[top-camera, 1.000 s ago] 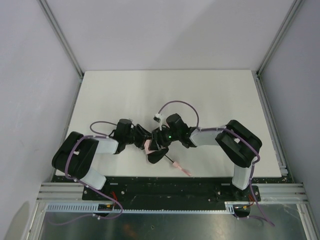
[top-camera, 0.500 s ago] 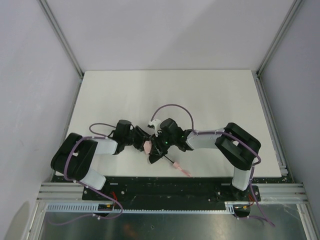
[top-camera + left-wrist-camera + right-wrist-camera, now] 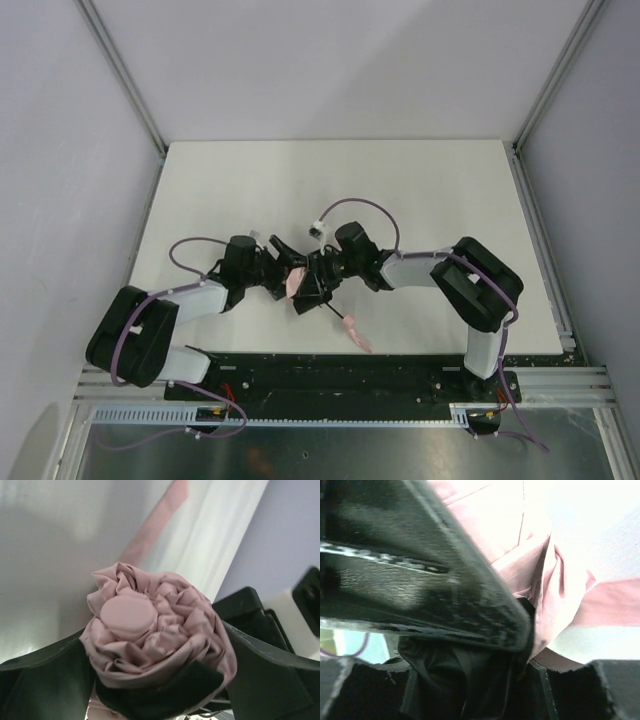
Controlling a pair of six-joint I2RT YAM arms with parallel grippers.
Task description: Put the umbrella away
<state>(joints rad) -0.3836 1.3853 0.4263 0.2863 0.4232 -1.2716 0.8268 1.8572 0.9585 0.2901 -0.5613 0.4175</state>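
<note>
Looking back a second, the umbrella has shifted slightly toward the back of the worktop, still near its front edge. The left hand is open around its bunched-up end. The right hand touches it too, but I can't tell the grip.

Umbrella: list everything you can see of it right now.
The umbrella is folded, its pale pink fabric bunched in creased pleats around a round pink cap. A thin black shaft runs towards the near edge of the table and ends in a pink handle. The left gripper has its fingers open wide on both sides of the bundle. The right gripper meets it from the opposite side, its grip unclear.
</note>
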